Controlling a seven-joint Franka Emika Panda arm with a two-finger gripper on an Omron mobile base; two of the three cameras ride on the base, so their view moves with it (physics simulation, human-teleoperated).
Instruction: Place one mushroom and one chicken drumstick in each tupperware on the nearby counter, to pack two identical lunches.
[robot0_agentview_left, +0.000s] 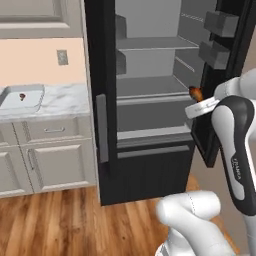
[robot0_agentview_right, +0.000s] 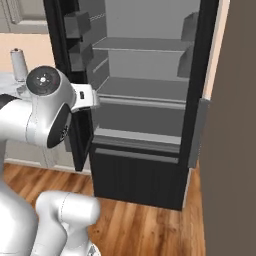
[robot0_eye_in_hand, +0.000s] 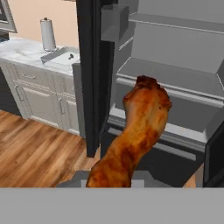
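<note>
The claw (robot0_agentview_left: 196, 95) is gripping a drumstick (robot0_eye_in_hand: 131, 135) in front of the open fridge (robot0_agentview_right: 145, 100). A mushroom (robot0_agentview_left: 22, 96) is sitting in the tupperware (robot0_agentview_left: 22, 102) on the counter (robot0_agentview_left: 65, 102), well apart to the left.

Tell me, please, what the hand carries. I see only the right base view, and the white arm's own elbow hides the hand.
Observer: It carries a golden-brown chicken drumstick. In the hand view the drumstick rises from the bottom edge, held in the air.
Operator: Where is it, compared with the fridge?
Observer: In the left base view its tip is in front of the open black fridge, level with a middle shelf.
Operator: Is a container ready?
Observer: Yes. A shallow light grey rectangular tupperware sits on the white marble counter, left of the fridge. One tiny reddish-brown mushroom lies inside it, and I see no drumstick there.
</note>
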